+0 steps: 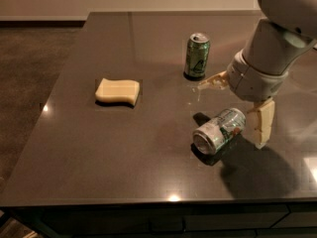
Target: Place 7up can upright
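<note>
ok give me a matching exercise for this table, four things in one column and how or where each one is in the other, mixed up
Things:
1. 7up can
2. dark green can
3. yellow sponge
4. gripper

States:
A. lying flat on the table, apart from both cans
B. fingers spread open, close by the 7up can
C. on its side, nearer the front edge
D. standing upright, farther back

Pairs: 1-C, 2-D, 3-A, 4-B
</note>
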### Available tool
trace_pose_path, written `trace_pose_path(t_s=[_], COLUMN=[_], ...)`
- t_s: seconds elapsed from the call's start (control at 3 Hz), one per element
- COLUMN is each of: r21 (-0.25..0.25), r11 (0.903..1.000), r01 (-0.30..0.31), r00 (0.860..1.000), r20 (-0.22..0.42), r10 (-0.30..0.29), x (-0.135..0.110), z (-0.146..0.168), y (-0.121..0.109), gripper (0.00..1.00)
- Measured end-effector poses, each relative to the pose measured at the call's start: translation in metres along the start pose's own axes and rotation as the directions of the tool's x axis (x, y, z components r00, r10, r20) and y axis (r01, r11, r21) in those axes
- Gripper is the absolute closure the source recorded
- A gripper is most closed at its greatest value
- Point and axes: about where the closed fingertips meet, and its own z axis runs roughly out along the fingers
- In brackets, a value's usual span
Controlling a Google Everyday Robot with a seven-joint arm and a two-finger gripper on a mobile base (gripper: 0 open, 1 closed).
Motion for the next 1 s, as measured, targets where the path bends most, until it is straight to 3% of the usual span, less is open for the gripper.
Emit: trace_pose_path(t_s=[0.33, 0.67, 1.0], r21=[-0.029, -0.073, -0.116], r11=[0.9934, 0.9831, 0.9789], r01=[0.111, 0.168, 0.168], r00=[0.994, 0.986, 0.986], r20=[0.006, 0.010, 0.009], r10=[-0.111, -0.168, -0.168], x=[-0.004, -0.008, -0.010], z=[0.008, 0.016, 0.023], y=[0.001, 0.003, 0.006], gripper=[0.00, 0.00, 0.00])
